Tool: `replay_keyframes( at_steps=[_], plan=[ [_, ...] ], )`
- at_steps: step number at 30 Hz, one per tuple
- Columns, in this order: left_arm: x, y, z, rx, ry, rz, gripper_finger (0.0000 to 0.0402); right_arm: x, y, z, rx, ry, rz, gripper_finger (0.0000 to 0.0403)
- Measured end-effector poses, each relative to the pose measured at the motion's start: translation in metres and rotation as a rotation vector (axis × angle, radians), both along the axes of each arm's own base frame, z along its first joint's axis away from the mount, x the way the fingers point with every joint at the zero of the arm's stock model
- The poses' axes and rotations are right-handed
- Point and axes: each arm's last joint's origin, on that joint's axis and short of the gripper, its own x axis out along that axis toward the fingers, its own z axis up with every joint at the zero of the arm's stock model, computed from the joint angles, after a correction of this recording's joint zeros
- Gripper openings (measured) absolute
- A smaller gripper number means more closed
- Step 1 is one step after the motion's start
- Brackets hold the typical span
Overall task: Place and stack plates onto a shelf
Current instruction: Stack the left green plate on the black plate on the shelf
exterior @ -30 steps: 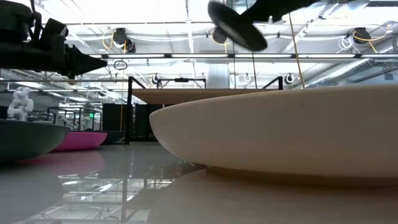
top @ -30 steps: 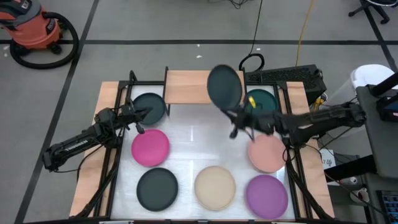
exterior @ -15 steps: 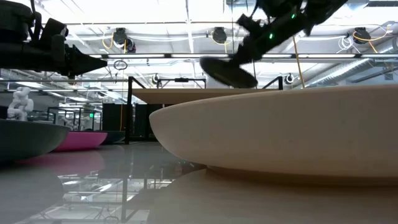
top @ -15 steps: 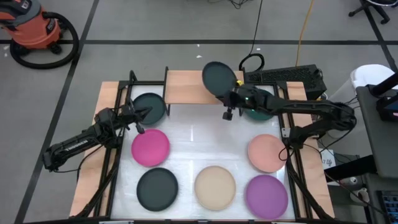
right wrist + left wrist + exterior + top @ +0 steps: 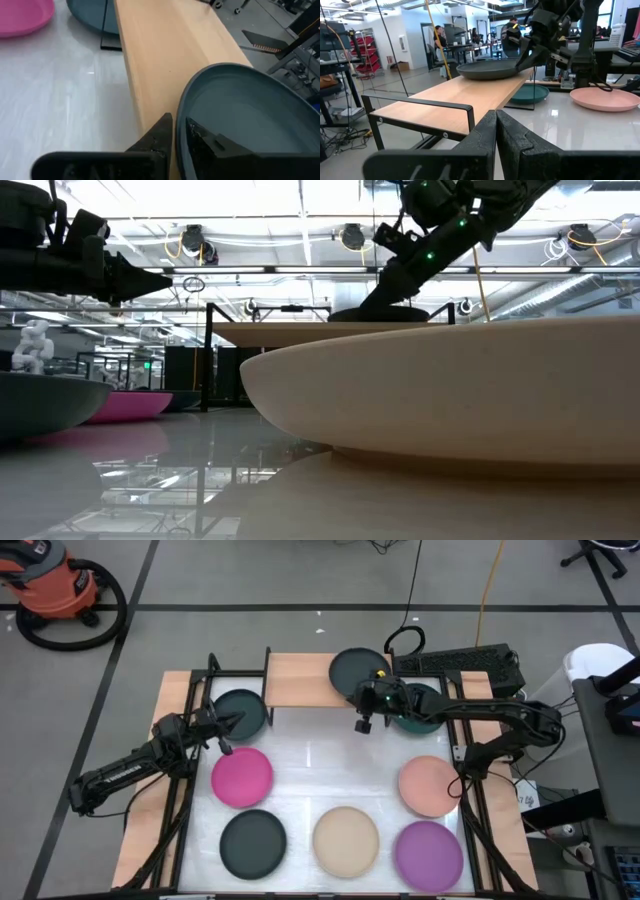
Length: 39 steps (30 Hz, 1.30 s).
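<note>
My right gripper [image 5: 368, 692] is starting to open on a dark teal plate [image 5: 357, 667] at the right end of the light-wood shelf [image 5: 305, 678]; the low view shows that plate [image 5: 380, 313] lying about level on the board. My left gripper [image 5: 228, 728] hovers shut beside another dark teal plate [image 5: 241, 712] at the shelf's left end, touching nothing. On the table lie a magenta plate [image 5: 241, 777], a charcoal plate [image 5: 252, 843], a beige plate [image 5: 346, 840], a purple plate [image 5: 429, 854], a salmon plate [image 5: 430, 786] and a teal plate [image 5: 422, 706] under the right arm. My right gripper straddles the dark teal plate at its near rim [image 5: 178, 107], with one finger [image 5: 200, 136] inside the dish and the other [image 5: 161, 134] outside. The fingers come from the table's right side, slanting down. The plate lies about level with its underside on the shelf board [image 5: 165, 50].
The shelf's left half [image 5: 445, 102] is bare wood, with thin black legs [image 5: 367, 112] below. Black frame rails [image 5: 185, 790] run along the table's left and right sides. People and desks show in the room beyond the table [image 5: 510, 37].
My right gripper has carried the dark teal plate from high over the table's middle toward the far edge and down. The plate, then raised and steeply tilted, has come level and now rests on the shelf's right end. The gripper was shut on its rim and has now begun to open.
</note>
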Motion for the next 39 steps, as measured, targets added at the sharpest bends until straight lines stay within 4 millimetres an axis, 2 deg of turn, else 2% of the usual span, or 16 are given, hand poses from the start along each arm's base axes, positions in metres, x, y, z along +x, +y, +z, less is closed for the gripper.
replay_keyframes(
  at_steps=[8, 17, 23, 26, 30, 35, 39],
  plan=[
    [0.000, 0.000, 0.000, 0.000, 0.000, 0.000, 0.0017, -0.002, 0.008, 0.008, 0.009, -0.029, 0.016, 0.0067],
    [0.000, 0.000, 0.000, 0.000, 0.000, 0.000, 0.0017, -0.013, 0.043, 0.058, -0.058, -0.296, 0.123, 0.0070],
    [0.000, 0.000, 0.000, 0.000, 0.000, 0.000, 0.0017, -0.026, 0.073, 0.082, 0.085, -0.463, 0.220, 0.0070],
    [0.000, 0.000, 0.000, 0.001, 0.000, 0.000, 0.0017, -0.028, 0.089, 0.079, 0.153, -0.481, 0.334, 0.0070],
    [0.000, 0.000, 0.000, 0.000, 0.000, 0.000, 0.0017, -0.028, 0.110, 0.059, 0.148, -0.455, 0.433, 0.0070],
    [0.000, 0.000, 0.000, -0.027, -0.012, -0.002, 0.0017, -0.033, 0.122, 0.036, 0.140, -0.446, 0.484, 0.0070],
    [0.000, 0.000, 0.000, -0.085, -0.038, -0.007, 0.0017, -0.037, 0.127, 0.025, 0.136, -0.495, 0.506, 0.0070]
  ],
)
